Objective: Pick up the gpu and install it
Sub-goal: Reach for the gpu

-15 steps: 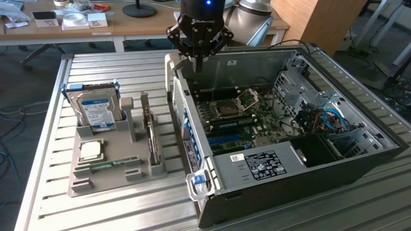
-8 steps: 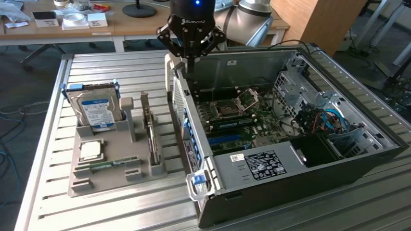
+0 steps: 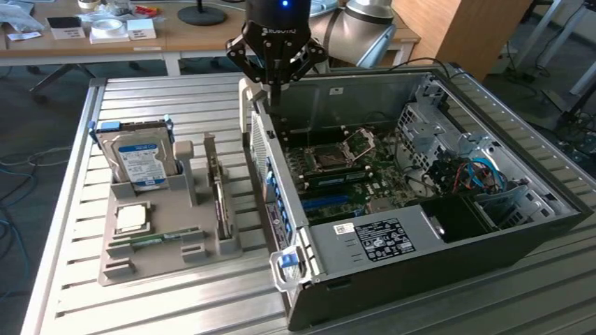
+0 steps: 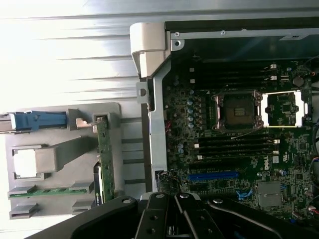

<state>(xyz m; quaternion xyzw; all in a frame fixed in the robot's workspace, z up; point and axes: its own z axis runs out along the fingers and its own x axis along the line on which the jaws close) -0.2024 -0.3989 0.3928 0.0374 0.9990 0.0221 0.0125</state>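
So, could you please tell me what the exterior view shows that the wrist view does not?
Exterior view's own: the hard drive with its labelled face, the power supply label and a desk behind. Wrist view's own: a straight-down look at the motherboard's blue slot and silver heatsink. Shared: the shut, empty gripper above the open case, the gpu standing on edge in the grey holder, the RAM stick and the CPU socket.
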